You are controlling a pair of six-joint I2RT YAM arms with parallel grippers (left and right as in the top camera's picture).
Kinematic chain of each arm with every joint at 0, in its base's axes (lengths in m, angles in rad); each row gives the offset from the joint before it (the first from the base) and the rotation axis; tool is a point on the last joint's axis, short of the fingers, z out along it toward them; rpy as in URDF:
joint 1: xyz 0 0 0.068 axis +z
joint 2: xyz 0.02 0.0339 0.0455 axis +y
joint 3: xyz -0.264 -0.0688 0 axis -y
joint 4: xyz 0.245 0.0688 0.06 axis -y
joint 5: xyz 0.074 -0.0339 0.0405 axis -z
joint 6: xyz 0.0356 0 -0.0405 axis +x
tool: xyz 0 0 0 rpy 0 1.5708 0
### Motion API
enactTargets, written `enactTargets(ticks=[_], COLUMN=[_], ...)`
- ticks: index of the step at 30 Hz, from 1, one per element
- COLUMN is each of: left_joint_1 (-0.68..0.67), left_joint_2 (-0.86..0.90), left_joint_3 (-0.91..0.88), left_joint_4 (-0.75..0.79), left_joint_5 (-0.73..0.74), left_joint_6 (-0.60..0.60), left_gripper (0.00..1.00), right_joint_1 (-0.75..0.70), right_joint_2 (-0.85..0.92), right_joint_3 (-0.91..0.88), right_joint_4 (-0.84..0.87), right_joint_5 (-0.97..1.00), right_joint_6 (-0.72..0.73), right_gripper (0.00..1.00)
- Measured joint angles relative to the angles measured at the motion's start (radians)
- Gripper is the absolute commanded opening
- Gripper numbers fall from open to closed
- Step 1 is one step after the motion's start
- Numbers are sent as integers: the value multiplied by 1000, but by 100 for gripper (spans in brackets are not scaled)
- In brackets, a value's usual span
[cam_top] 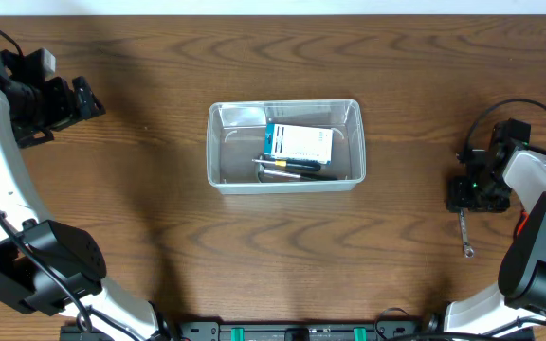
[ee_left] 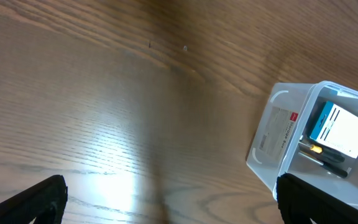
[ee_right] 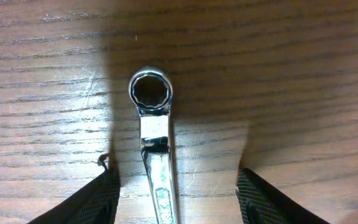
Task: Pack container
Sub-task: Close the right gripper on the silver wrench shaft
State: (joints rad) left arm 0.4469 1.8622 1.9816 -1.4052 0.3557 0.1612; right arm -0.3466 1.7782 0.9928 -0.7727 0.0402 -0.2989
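The clear plastic container [cam_top: 221,152] sits mid-table and shows in the left wrist view [ee_left: 272,140]. It holds a blue-and-white box [cam_top: 298,143] and dark-handled tools [cam_top: 292,168]. A shiny metal wrench [cam_top: 464,232] lies flat on the table at the right. In the right wrist view the wrench [ee_right: 153,134] runs between the fingers, ring end away from them. My right gripper [ee_right: 176,193] is open, low over the wrench, a finger on each side and clear of it. My left gripper [ee_left: 166,199] is open and empty at the far left, well away from the container.
The wooden table [cam_top: 112,218] spreads around the container. A black rail [cam_top: 301,332] runs along the front edge. The right arm's cable [cam_top: 524,109] loops above the right gripper.
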Motion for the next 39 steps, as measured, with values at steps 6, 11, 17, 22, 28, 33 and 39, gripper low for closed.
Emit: enactTargets(ticks=[6,11,17,22,28,33,39], left_joint_1=[0,0,0,0,0,0,0], left_joint_2=[0,0,0,0,0,0,0], left_joint_3=[0,0,0,0,0,0,0], left_joint_4=[0,0,0,0,0,0,0], left_joint_5=[0,0,0,0,0,0,0], left_joint_6=[0,0,0,0,0,0,0], left_gripper=[98,98,98,98,98,98,98], right_joint_1=[0,0,0,0,0,0,0], right_joint_2=[0,0,0,0,0,0,0], right_joint_3=[0,0,0,0,0,-1,-1], right_joint_4=[8,10,11,3,-13,-23,-26], right_joint_5=[1,1,1,1,1,0,-3], right_joint_6=[0,2,2,2,3,-2,-8], right_gripper=[42,36,35,30,30,29,23])
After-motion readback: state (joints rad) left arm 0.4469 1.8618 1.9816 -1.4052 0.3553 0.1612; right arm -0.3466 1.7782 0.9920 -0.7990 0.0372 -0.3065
